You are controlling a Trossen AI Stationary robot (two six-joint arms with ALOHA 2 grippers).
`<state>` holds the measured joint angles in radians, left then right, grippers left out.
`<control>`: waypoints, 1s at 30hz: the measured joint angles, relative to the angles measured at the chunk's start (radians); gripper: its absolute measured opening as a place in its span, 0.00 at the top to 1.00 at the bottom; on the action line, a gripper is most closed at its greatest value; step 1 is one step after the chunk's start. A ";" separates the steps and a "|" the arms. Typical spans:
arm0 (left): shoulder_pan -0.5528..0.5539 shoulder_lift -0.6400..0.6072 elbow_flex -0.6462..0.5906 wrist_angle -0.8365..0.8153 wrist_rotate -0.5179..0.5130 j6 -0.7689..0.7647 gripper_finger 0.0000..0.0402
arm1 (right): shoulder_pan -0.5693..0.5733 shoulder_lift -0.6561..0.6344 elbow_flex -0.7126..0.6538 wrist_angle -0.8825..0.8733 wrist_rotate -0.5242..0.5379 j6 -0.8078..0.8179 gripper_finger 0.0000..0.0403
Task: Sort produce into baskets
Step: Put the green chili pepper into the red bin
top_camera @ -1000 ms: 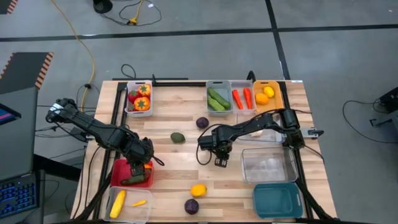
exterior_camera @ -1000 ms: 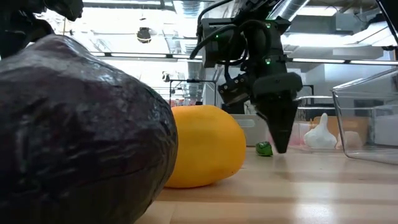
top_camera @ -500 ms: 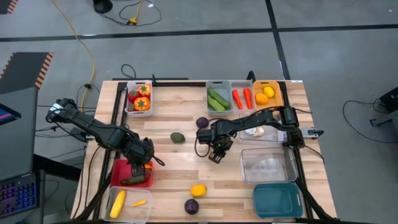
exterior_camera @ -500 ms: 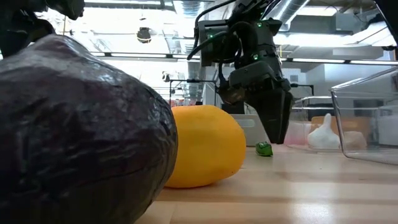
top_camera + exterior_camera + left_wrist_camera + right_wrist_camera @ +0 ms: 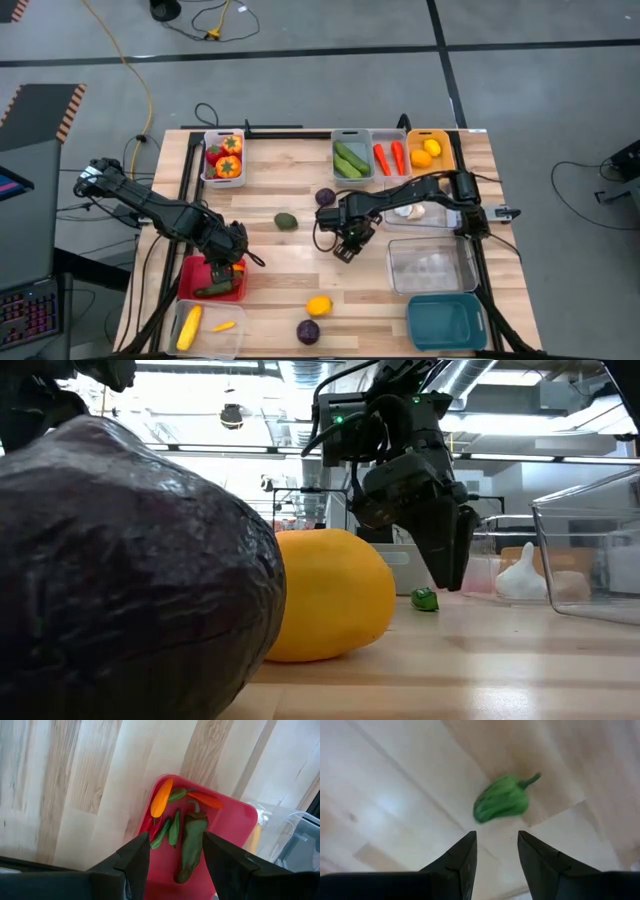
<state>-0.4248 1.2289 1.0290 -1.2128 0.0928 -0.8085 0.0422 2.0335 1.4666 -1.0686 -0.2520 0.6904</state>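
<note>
A green pepper point(image 5: 502, 802) lies loose on the wooden table point(image 5: 280, 260). My right gripper point(image 5: 497, 837) hangs open just above the table to its right, fingers pointing down, nothing between them; the right gripper point(image 5: 450, 575) stands clear of the wood. My left gripper point(image 5: 175, 840) hovers open over the red basket point(image 5: 235, 820), which holds a long green pepper point(image 5: 191, 842), an orange one point(image 5: 161, 798) and small chilies. A lemon point(image 5: 318, 305) and a purple round point(image 5: 308, 331) lie near the front edge.
Along the far edge stand baskets with tomatoes point(image 5: 223, 158), cucumbers point(image 5: 351, 158), carrots point(image 5: 391, 158) and lemons point(image 5: 430, 150). At the right are a clear basket with garlic point(image 5: 410, 212), an empty clear one point(image 5: 432, 265) and a teal one point(image 5: 446, 320). Another purple round point(image 5: 325, 197) lies mid-table.
My right gripper has rolled about its own pointing line, so its fingers now face a different way, and it has edged slightly toward the green pepper. Its fingers have stayed open. The left arm has kept still.
</note>
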 joint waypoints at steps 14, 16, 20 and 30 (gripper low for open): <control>0.000 0.000 0.000 0.000 -0.020 0.044 0.58 | 0.003 0.000 0.000 0.012 0.100 0.158 0.58; 0.000 0.000 0.000 0.000 -0.029 0.054 0.58 | 0.003 0.000 0.001 0.008 0.098 0.158 0.58; 0.000 0.000 0.000 0.000 -0.030 0.056 0.58 | 0.003 0.000 0.033 -0.001 0.097 0.132 0.58; 0.000 0.000 0.000 0.000 -0.030 0.055 0.58 | 0.017 -0.001 0.093 -0.003 0.119 -0.161 0.58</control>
<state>-0.4252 1.2289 1.0290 -1.2131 0.0625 -0.7536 0.0590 2.0323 1.5593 -1.0719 -0.1331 0.5294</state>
